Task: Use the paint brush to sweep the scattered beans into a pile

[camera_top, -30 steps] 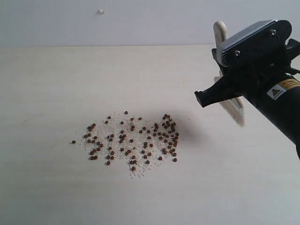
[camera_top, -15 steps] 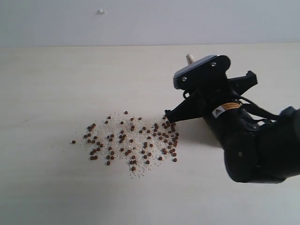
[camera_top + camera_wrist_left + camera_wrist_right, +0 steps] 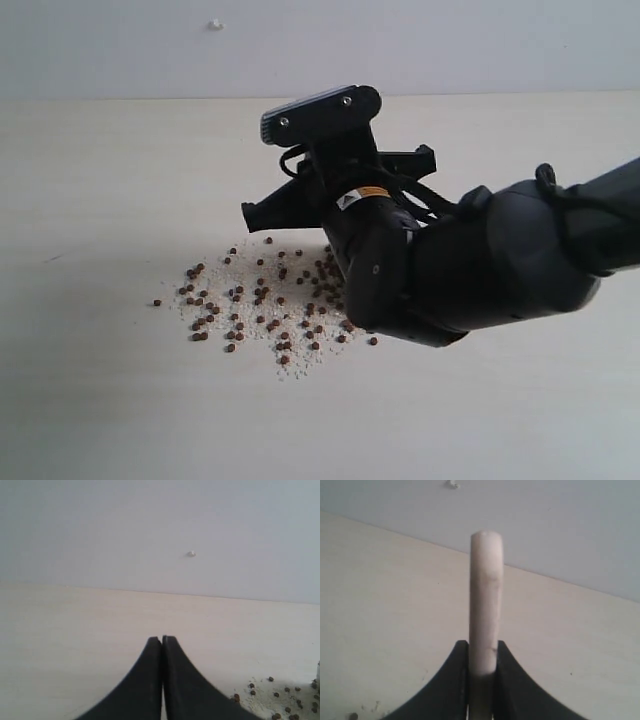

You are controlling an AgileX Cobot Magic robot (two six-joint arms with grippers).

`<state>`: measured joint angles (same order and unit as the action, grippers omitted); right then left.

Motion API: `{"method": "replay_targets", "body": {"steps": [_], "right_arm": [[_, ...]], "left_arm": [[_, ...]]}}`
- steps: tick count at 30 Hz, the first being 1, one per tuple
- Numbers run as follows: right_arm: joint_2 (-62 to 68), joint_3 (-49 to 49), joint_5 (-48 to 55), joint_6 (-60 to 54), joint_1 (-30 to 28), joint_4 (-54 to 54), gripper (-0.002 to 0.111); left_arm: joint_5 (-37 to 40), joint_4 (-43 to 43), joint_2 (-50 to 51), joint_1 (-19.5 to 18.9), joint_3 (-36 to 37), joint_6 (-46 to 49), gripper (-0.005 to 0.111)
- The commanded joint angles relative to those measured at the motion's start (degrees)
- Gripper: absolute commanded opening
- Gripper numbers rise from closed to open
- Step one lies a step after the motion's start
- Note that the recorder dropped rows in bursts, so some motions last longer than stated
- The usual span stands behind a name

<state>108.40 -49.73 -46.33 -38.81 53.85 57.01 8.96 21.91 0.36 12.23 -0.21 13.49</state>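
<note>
Right end effector pinches paint brush by handle, over right side of beans on counter. Beans scattered w/ crumbs, no pile yet; sweep prob. barely begun. Left end effector pressed together, empty.

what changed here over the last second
The right gripper, keeping its hold on the paint brush, swung from the right side leftward over the right part of the beans. The beans on the left lie as before.
</note>
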Motion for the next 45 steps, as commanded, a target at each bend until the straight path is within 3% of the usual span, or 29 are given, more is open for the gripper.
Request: {"method": "replay_targets", "body": {"steps": [1, 8, 14, 22, 32, 35, 39, 45], "right_arm": [[-0.62, -2.66, 0.50, -1.87, 0.16, 1.77, 0.000], [-8.45, -2.67, -6.41, -23.90, 0.16, 16.17, 0.000], [-5.77, -2.67, -8.03, -27.75, 0.16, 12.54, 0.000], [6.69, -2.67, -6.37, -14.84, -4.05, -3.71, 0.000], [6.15, -2.67, 1.77, 3.15, -4.33, -17.71, 0.000], [5.15, -2.67, 2.87, 1.36, -4.33, -13.82, 0.000], [3.79, -2.67, 2.42, -8.95, -4.33, -7.29, 0.000], [0.25, -2.67, -8.48, -28.18, -4.33, 10.11, 0.000]], "left_arm": [[-0.06, -0.24, -0.36, 0.35, 0.21, -0.18, 0.000], [-0.06, -0.24, -0.36, 0.51, 0.21, -0.18, 0.000], [-0.06, -0.24, -0.36, 0.51, 0.21, -0.18, 0.000], [-0.06, -0.24, -0.36, 0.51, 0.21, -0.18, 0.000], [-0.06, -0.24, -0.36, 0.51, 0.21, -0.18, 0.000], [-0.06, -0.24, -0.36, 0.51, 0.21, -0.18, 0.000], [-0.06, -0.24, -0.36, 0.51, 0.21, -0.18, 0.000], [-0.06, -0.24, -0.36, 0.51, 0.21, -0.18, 0.000]]}}
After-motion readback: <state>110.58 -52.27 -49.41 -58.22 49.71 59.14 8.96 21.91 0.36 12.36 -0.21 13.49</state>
